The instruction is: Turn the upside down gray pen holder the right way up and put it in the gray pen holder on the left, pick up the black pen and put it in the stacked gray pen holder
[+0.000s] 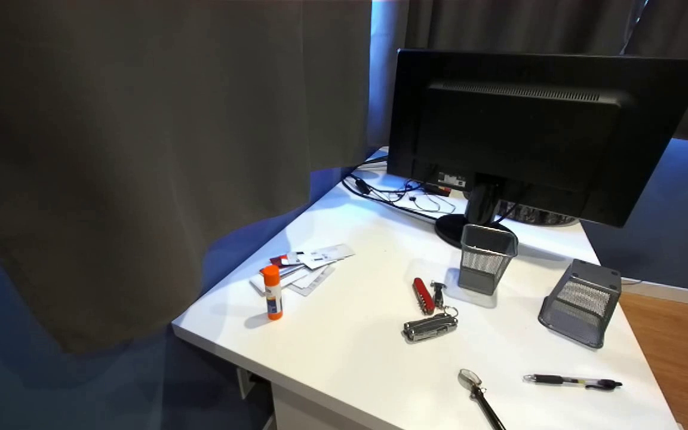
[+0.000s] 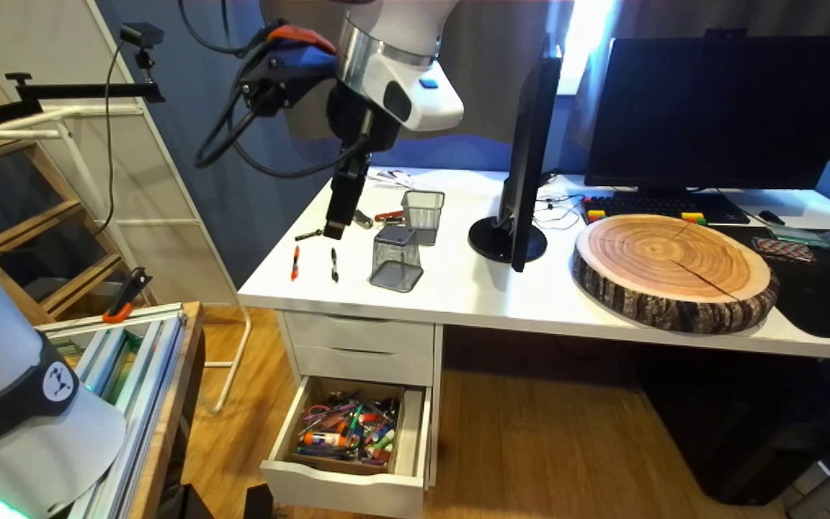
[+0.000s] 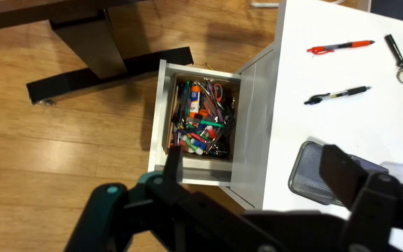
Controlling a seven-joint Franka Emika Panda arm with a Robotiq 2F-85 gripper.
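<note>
Closest of all in the wrist view, the gripper hangs with its fingers spread wide, pinching nothing. What the coming move turns on is the upturned holder: it stands mouth down on the desk, its long axis upright, lower than the gripper and off toward one finger, which hides part of it. The middle of the gap falls on the drawer side of the upturned holder, so I judge that the gripper must shift sideways over it before coming down.

In both exterior views the upright holder stands mouth up near the upturned holder; a gap shows between them only in the first. Black pen lies flat near the upturned holder, its clip end turned to the drawer side, with the red pen lying farther out.

No step looks done yet. The upturned holder narrows toward its raised base, so a pinch up there could slip off.
</note>
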